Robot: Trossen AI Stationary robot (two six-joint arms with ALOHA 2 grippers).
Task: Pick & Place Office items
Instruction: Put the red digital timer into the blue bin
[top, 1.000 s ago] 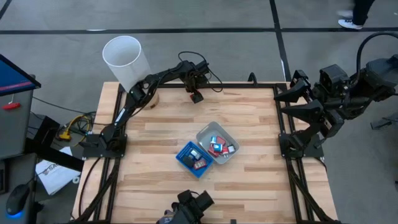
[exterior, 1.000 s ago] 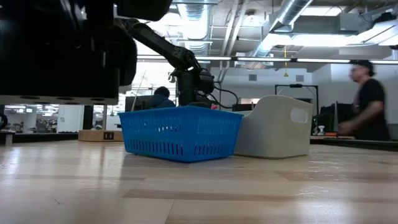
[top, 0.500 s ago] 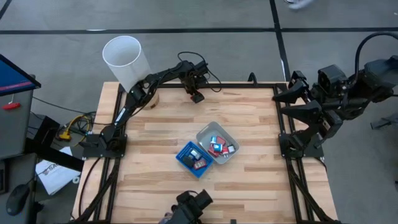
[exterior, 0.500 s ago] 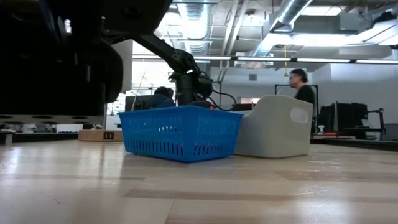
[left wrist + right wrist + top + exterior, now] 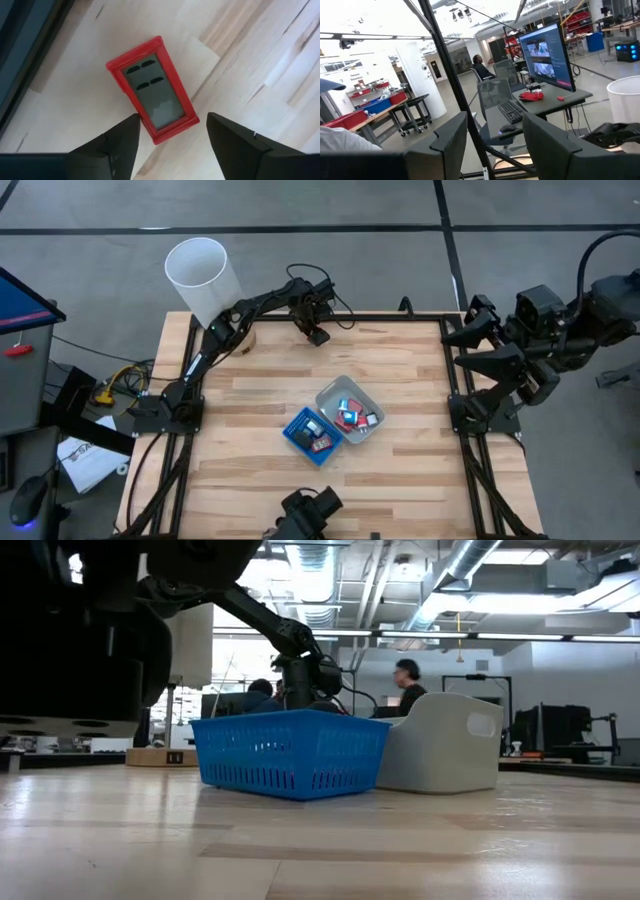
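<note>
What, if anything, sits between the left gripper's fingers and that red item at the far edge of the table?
Nothing visible. In the left wrist view the open left gripper hangs right over the red item, which lies flat on bare wood with only empty space between fingers and piece. The right gripper waits off the table's right edge.

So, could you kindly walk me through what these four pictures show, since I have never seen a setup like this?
This is a two-armed robot at a wooden table. One camera looks straight down, one sits at table height, and one rides on each wrist.

The left arm reaches to the table's far edge. Its open claw hangs over a small red-framed rectangular item with a grey face, which lies on the wood and is not gripped.

The right arm is folded up off the table's right side. Its open claw holds nothing and points into the room.

In the middle stand a blue slotted plastic basket and a grey square plastic tray, touching, both holding small coloured pieces. A tall white cylinder stands at the far left corner.
</note>
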